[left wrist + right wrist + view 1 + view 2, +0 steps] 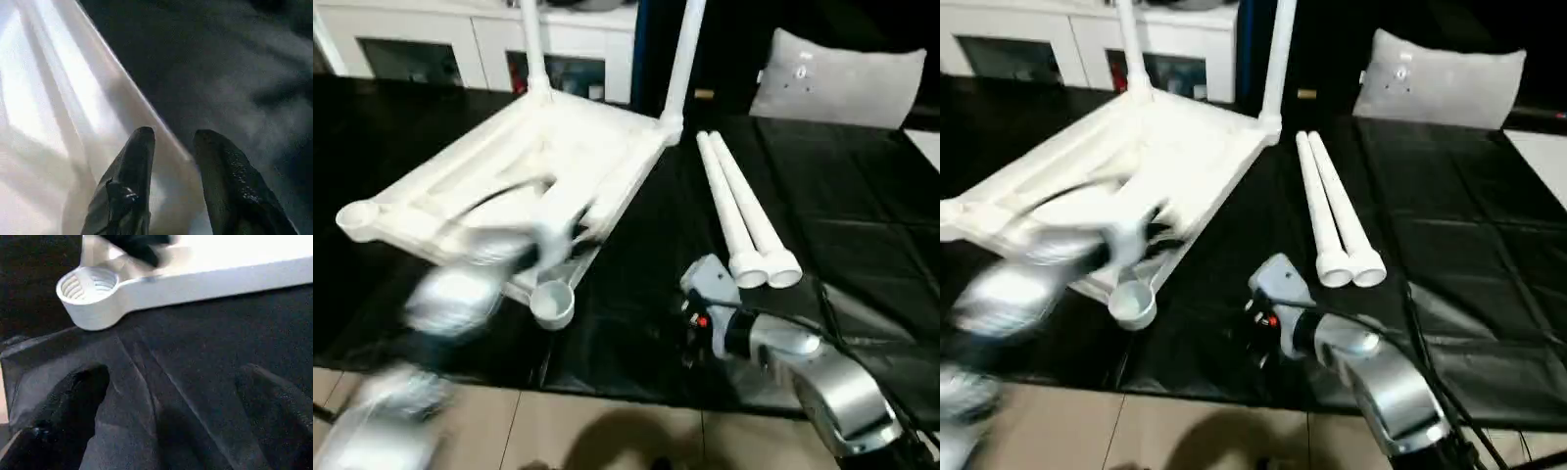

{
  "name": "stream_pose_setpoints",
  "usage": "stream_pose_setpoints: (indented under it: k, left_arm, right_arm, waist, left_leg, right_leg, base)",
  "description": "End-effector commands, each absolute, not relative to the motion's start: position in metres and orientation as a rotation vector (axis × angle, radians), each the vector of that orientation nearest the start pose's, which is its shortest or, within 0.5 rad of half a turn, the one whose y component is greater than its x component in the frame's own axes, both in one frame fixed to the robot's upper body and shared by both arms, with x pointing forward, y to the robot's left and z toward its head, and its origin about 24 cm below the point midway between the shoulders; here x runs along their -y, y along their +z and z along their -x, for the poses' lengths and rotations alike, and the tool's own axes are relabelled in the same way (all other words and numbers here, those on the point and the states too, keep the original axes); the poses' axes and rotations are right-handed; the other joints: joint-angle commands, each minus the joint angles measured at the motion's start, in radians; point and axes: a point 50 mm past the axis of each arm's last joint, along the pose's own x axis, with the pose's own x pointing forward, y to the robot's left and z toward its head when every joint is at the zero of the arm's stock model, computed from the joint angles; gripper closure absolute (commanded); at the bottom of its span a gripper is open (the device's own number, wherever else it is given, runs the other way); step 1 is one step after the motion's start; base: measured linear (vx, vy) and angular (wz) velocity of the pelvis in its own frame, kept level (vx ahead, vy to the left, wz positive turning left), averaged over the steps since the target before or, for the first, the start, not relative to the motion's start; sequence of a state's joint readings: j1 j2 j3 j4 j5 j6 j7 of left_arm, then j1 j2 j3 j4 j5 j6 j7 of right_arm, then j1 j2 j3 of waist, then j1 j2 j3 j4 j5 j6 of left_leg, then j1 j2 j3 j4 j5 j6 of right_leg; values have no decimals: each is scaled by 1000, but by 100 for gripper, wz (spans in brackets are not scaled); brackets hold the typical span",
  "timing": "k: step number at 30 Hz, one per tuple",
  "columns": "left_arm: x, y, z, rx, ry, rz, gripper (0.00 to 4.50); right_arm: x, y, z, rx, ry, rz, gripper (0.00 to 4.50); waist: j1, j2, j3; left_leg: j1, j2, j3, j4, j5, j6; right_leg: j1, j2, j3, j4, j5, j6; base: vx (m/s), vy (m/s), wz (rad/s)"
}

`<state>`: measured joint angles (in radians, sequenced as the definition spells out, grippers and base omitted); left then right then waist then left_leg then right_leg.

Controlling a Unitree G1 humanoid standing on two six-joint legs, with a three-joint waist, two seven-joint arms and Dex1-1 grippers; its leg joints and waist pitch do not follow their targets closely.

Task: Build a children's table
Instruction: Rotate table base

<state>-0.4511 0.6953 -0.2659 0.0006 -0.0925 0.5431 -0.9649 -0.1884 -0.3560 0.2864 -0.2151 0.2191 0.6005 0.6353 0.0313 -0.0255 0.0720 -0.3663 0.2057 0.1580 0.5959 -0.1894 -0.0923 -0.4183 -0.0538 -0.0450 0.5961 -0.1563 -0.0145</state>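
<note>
Motion blur smears left gripper (570,235) over tabletop (597,147).

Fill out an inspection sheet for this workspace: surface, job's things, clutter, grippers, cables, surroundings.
Surface: black sheet, creased, over a pale floor.
Job's things: table top underside up, two legs standing in its far sockets; near sockets empty; two loose legs lying side by side.
Clutter: nothing seen.
Grippers: left gripper at the top's edge, motion-blurred; right gripper open over the sheet, empty.
Cables: black cable along the right arm.
Surroundings: pillow, white cabinet.
</note>
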Motion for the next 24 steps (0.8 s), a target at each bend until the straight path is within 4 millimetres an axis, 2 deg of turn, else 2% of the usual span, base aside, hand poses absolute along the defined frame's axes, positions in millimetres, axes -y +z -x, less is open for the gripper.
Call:
stream_pose_setpoints:
  k: [1,3,5,6,7,9,12,15,19,21,23,24]
  left_arm:
    - [-193,116,-277,-568,-1111,-624,248]
    - [-209,121,-271,-615,-1117,-700,236]
    - [-214,124,-271,-617,-1109,-720,225]
    - [-219,127,-271,-625,-1102,-749,225]
    - [-221,128,-271,-632,-1100,-765,225]
    - [-226,129,-272,-635,-1107,-816,225]
    - [-223,126,-282,-569,-1094,-879,225]
    - [-217,124,-286,-530,-1104,-884,225]
    - [-216,117,-291,-556,-1131,-950,225]
    - [-226,110,-295,-643,-1137,-1040,225]
    - [-231,108,-297,-678,-1135,-1082,225]
    - [-231,108,-297,-678,-1135,-1082,225]
  right_arm:
    - [111,68,-251,-363,946,131,0]
    - [111,69,-252,-361,946,130,0]
    - [111,69,-252,-355,947,134,0]
    - [112,69,-253,-347,947,142,0]
    - [112,69,-253,-344,948,146,0]
    - [112,69,-253,-340,952,151,0]
    - [111,69,-254,-338,955,153,0]
    - [111,69,-254,-338,958,153,0]
    - [111,69,-252,-341,968,158,0]
    - [112,68,-251,-344,979,164,0]
    - [112,69,-250,-343,987,166,0]
    - [112,69,-250,-343,987,166,0]
  waist:
    - [-6,18,-54]
    - [-6,20,-52]
    - [-3,22,-50]
    - [-2,15,-51]
    - [-1,18,-53]
    - [-4,15,-53]
    - [-6,15,-56]
    - [-3,14,-62]
    - [-3,16,-62]
    - [-3,14,-60]
    - [-4,16,-57]
    - [-4,16,-57]
  left_leg:
    - [15,19,3,-85,-269,-14]
    - [20,17,4,-85,-298,-25]
    - [26,16,5,-84,-322,-31]
    - [25,17,5,-84,-322,-33]
    - [20,16,3,-86,-310,-37]
    - [15,15,1,-87,-300,-37]
    - [15,11,4,-82,-290,-33]
    - [13,13,5,-80,-254,-36]
    - [14,12,8,-79,-240,-34]
    - [15,10,8,-78,-258,-32]
    - [18,11,6,-79,-289,-37]
    - [18,11,6,-79,-289,-37]
  right_leg:
    - [43,-57,42,-67,-334,-159]
    - [38,-55,43,-70,-365,-148]
    - [32,-55,43,-75,-395,-140]
    - [35,-57,44,-76,-400,-137]
    - [40,-59,43,-71,-394,-133]
    - [43,-58,42,-71,-387,-127]
    - [42,-57,44,-73,-388,-119]
    - [49,-60,46,-62,-332,-136]
    - [48,-55,46,-59,-286,-151]
    - [48,-55,46,-64,-320,-142]
    - [46,-58,47,-67,-385,-125]
    - [46,-58,47,-67,-385,-125]
  base:
    - [0,0,0]
    - [0,0,0]
    - [0,0,0]
    - [0,0,0]
    - [0,0,0]
    - [0,0,0]
    - [0,0,0]
    - [0,0,0]
    - [0,0,0]
    - [0,0,0]
    - [0,0,0]
    - [0,0,0]
